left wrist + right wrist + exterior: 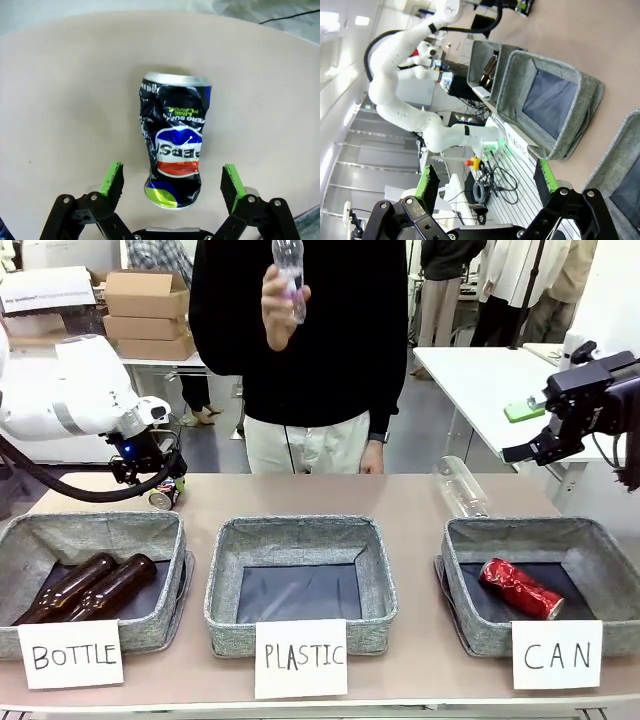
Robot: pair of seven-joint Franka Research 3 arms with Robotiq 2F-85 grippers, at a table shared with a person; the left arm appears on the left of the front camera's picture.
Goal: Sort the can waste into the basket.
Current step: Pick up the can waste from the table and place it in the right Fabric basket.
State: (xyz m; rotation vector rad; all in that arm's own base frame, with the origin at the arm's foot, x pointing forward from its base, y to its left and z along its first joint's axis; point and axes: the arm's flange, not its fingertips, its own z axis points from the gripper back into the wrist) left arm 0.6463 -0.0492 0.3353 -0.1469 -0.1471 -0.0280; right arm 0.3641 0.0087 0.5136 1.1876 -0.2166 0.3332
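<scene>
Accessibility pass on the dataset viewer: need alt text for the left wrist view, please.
A dented black drink can with green-yellow print lies on the beige table, its near end between the green pads of the open left pincer. The pads stand clear of the can on both sides.

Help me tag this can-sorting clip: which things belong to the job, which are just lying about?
Job: black can on the table; red can in the CAN basket.
Lying about: two brown bottles in the BOTTLE basket; PLASTIC basket; clear bottle on the table; second clear bottle in the person's hand.
</scene>
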